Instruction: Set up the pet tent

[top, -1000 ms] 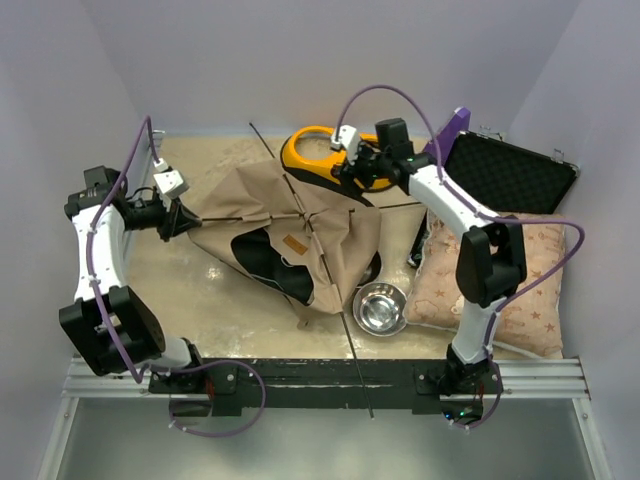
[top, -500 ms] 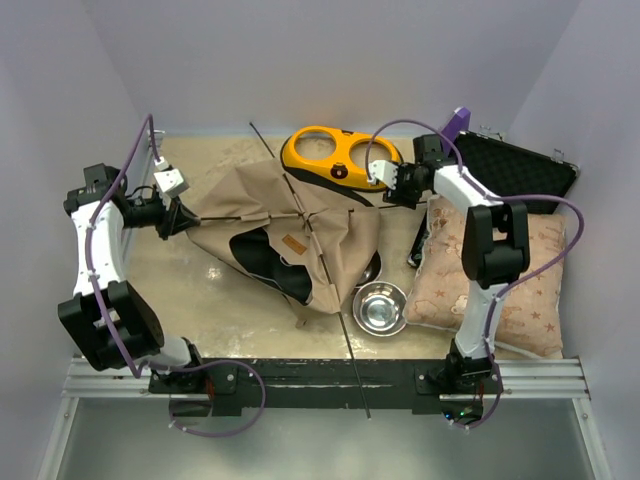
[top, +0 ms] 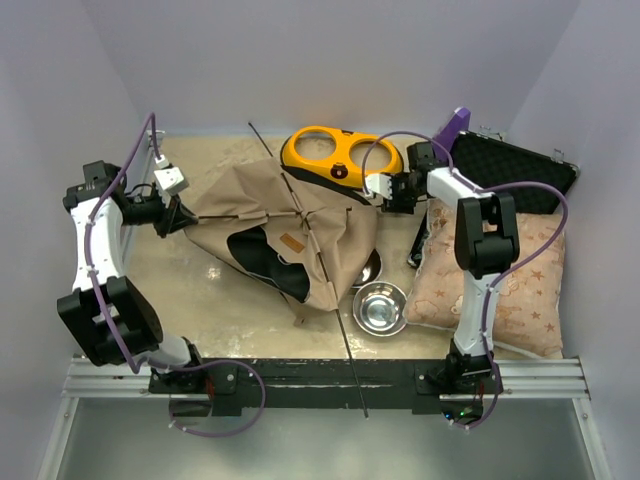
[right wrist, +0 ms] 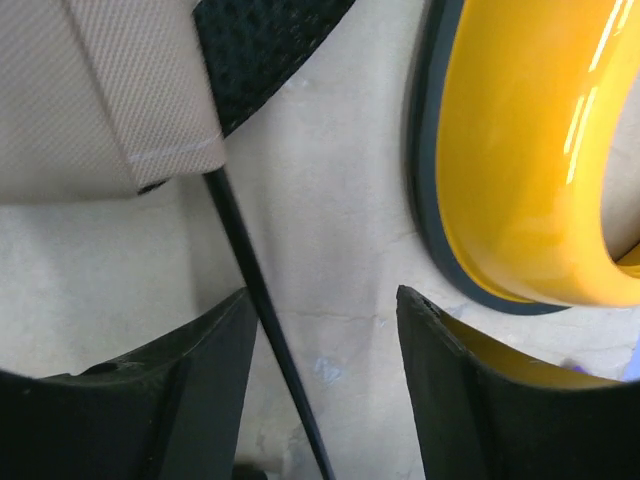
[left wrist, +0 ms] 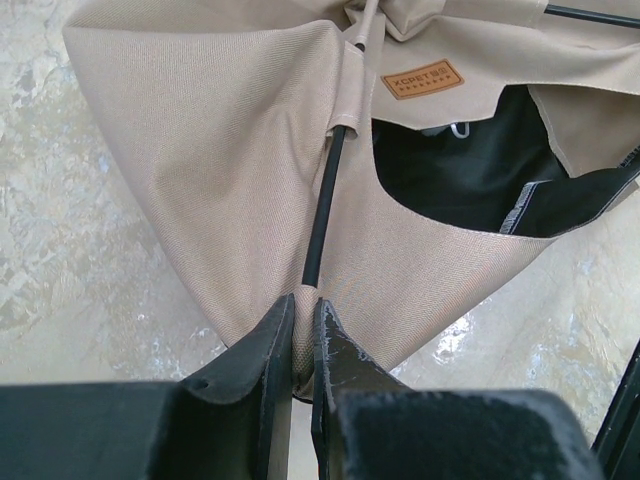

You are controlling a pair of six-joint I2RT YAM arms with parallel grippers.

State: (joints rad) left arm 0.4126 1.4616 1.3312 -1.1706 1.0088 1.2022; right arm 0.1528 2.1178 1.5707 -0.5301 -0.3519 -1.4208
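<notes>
Slumped mid-table: tan woven pet tent (top: 290,235), black-lined, arched door facing up. Pinched at its 9 o'clock corner by closed left gripper (left wrist: 303,305). At 2 o'clock, open right gripper (right wrist: 322,295) straddling thin black pole (right wrist: 240,250); glossy yellow feeder (top: 335,155) just beside. Round steel bowl (top: 379,307) at 5 o'clock, star-patterned cushion (top: 520,280) at 3.

Bright, even light; slight glare

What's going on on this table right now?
Two robot arms are working on a crumpled tan fabric pet tent with thin black poles. The left gripper is pinched shut on the tent's corner, at a pole's end. The right gripper is open astride a black pole beside the yellow double-bowl feeder, gripping nothing.
</notes>
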